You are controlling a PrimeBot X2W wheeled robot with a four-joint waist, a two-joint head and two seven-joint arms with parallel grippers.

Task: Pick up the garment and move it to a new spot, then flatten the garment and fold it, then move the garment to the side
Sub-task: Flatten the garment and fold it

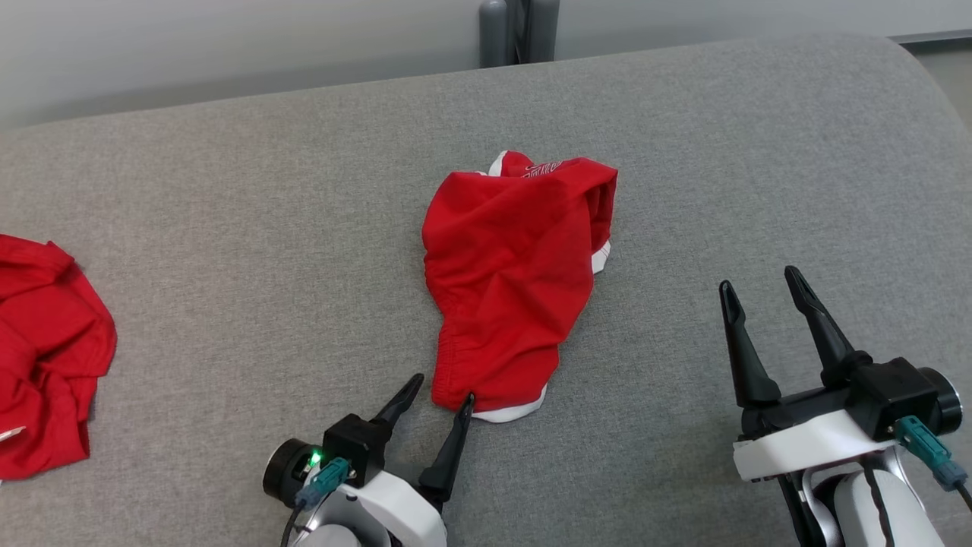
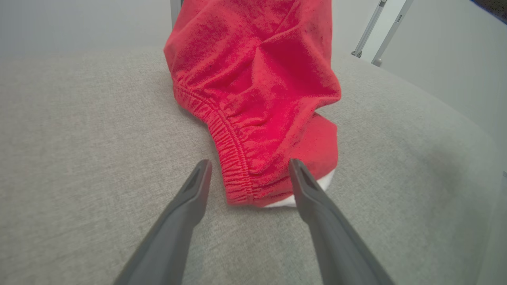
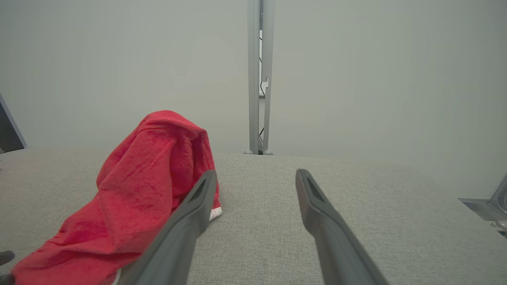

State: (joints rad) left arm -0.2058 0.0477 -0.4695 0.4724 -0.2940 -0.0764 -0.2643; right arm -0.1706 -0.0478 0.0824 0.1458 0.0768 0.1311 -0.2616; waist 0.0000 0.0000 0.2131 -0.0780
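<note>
Garment (image 1: 509,289), red with white trim, lies crumpled at the centre of the head view on the grey fabric-covered desk (image 1: 228,190). The left gripper (image 1: 443,387), lower centre, is spread wide with the elastic hem corner between its fingers, nothing clamped. The right gripper (image 1: 759,279), lower right, is also spread wide, apart from the cloth. A second red cloth (image 1: 45,357) sits at the left edge, and a grey post (image 1: 519,30) stands behind the desk.

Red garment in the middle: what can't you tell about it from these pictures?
- Head view: the white lettering on the garment is too small and creased to read.
- Left wrist view: its far end is cut off by the top edge.
- Its underside: hidden by its own folds.
- Head view: the second red garment is cut off by the left edge.
</note>
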